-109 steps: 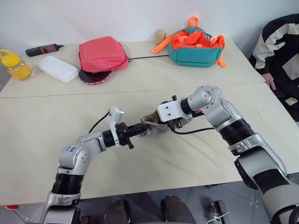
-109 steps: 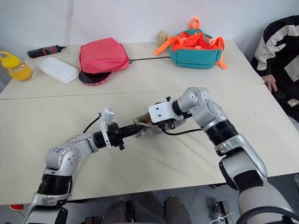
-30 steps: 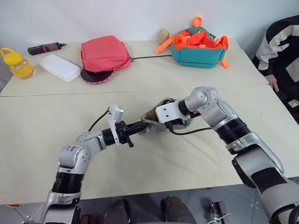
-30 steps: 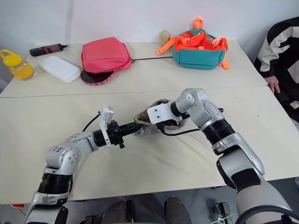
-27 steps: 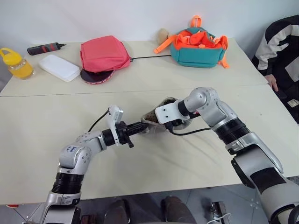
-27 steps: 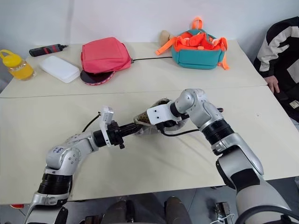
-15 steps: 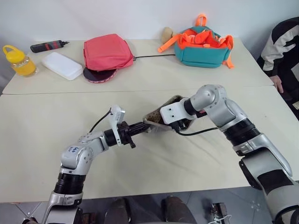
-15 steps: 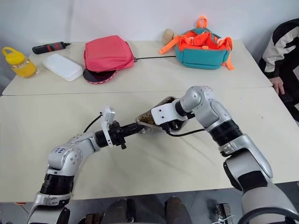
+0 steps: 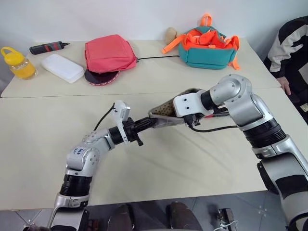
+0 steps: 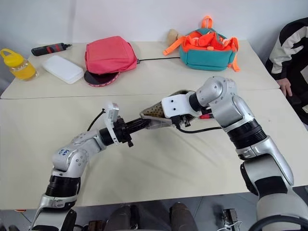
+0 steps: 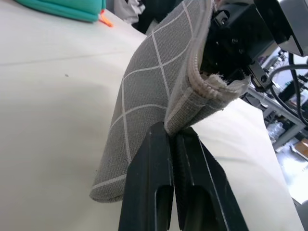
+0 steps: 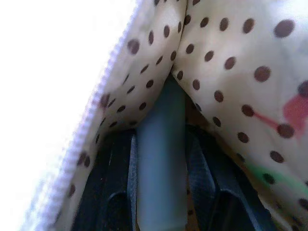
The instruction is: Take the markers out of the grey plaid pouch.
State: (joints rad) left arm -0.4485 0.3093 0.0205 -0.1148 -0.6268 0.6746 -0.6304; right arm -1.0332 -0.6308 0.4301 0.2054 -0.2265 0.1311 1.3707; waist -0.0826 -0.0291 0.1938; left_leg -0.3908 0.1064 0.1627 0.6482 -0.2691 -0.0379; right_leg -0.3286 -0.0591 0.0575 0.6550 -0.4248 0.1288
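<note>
Grey plaid pouch [image 9: 166, 111] hangs above the tabletop [image 9: 43, 139] between both arms, its dotted lining showing. Left end effector [image 11: 174, 144] pinches one fabric edge tight. Right end effector [image 12: 161, 144], reaching inside the pouch, clamps a grey-bodied marker [image 12: 161, 173]. Farther back lie a pink-red bag [image 9: 109, 52], a teal-and-orange backpack [image 9: 208, 42], a white case [image 9: 62, 68], and a yellow bottle [image 9: 16, 62].

grey plaid pouch [image 9: 166, 117] lifted higher, right gripper [image 12: 161, 159] jaws holding marker [image 12: 160, 159]
</note>
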